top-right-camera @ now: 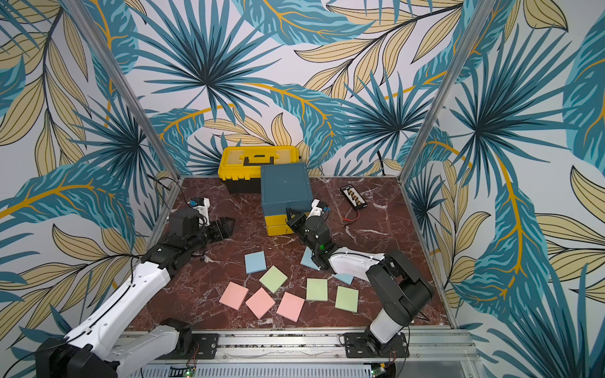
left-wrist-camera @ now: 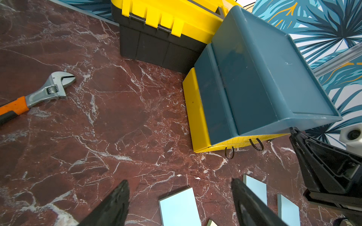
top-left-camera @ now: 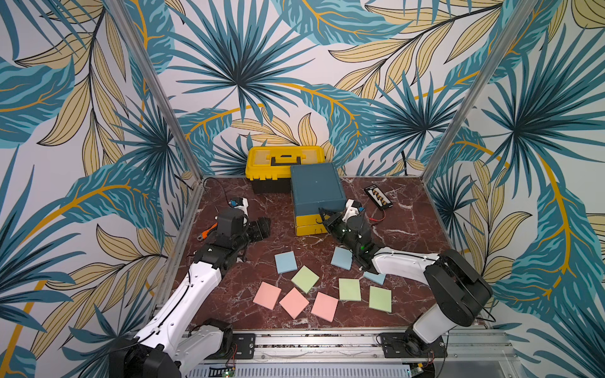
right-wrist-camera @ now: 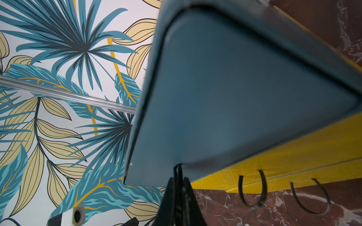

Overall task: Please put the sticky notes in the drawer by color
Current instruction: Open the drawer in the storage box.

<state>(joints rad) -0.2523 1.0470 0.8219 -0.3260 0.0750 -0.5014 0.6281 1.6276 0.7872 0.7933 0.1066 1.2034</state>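
The drawer cabinet [top-left-camera: 316, 188] is a teal box with a teal top drawer over two yellow drawers [top-left-camera: 307, 225], standing at the back middle. My right gripper [right-wrist-camera: 178, 179] is shut on the top drawer's black loop pull [right-wrist-camera: 177, 170]. The sticky notes lie flat in front of it: three blue [top-left-camera: 285, 261], three green [top-left-camera: 305, 279] and three pink [top-left-camera: 294, 302]. One blue pad [top-left-camera: 375, 277] is partly hidden under my right arm. My left gripper [top-left-camera: 263, 225] hangs open and empty left of the cabinet, near a blue pad [left-wrist-camera: 179, 207].
A yellow toolbox [top-left-camera: 284, 160] with a black handle stands behind the cabinet, touching it. An adjustable wrench [left-wrist-camera: 49, 90] with an orange grip lies at the left edge. A black connector board [top-left-camera: 378, 197] with red wires lies at the back right.
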